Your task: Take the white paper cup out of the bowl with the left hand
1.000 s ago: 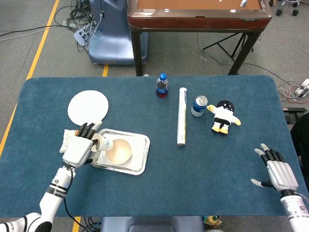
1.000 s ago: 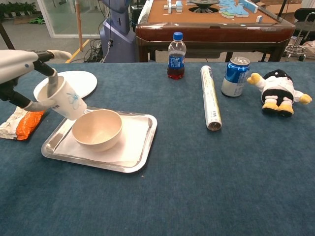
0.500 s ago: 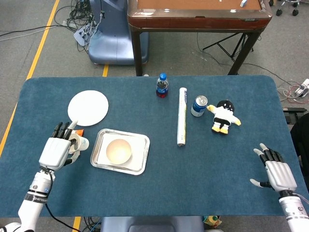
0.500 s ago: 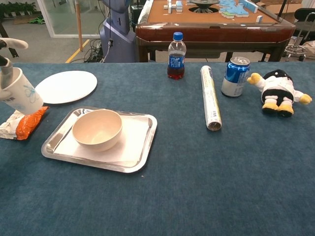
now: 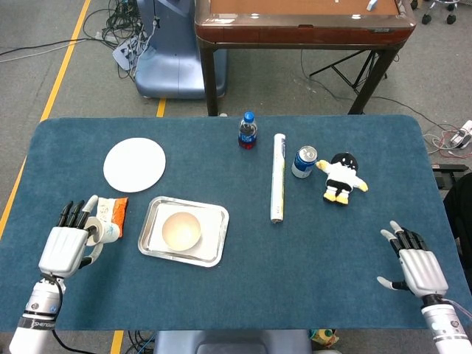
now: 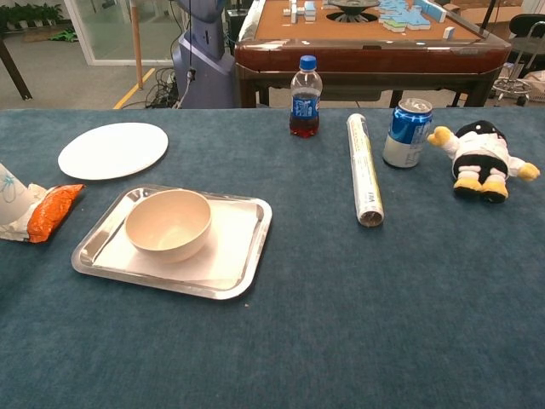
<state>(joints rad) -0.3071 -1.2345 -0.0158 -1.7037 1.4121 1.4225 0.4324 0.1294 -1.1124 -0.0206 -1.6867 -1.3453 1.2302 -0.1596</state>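
Note:
My left hand [image 5: 65,245] is at the table's left edge and grips the white paper cup [image 5: 103,231], which lies tilted sideways against the fingers. In the chest view only a sliver of the cup [image 6: 10,194] shows at the left border. The tan bowl [image 5: 181,230] sits with nothing in it on a silver tray [image 5: 214,237]; the bowl [image 6: 168,223] is well right of the cup. My right hand [image 5: 414,269] hovers open near the table's right front corner, fingers spread, holding nothing.
An orange snack packet [image 6: 49,210] lies just beside the cup, and a white plate [image 5: 134,164] lies behind it. A cola bottle [image 5: 248,130], a foil roll [image 5: 278,177], a blue can [image 5: 303,161] and a penguin plush [image 5: 341,177] stand across the middle and right.
My left hand has carried the cup from the bowl's rim out to the left, past the tray and toward the table's left edge. The right hand has barely shifted.

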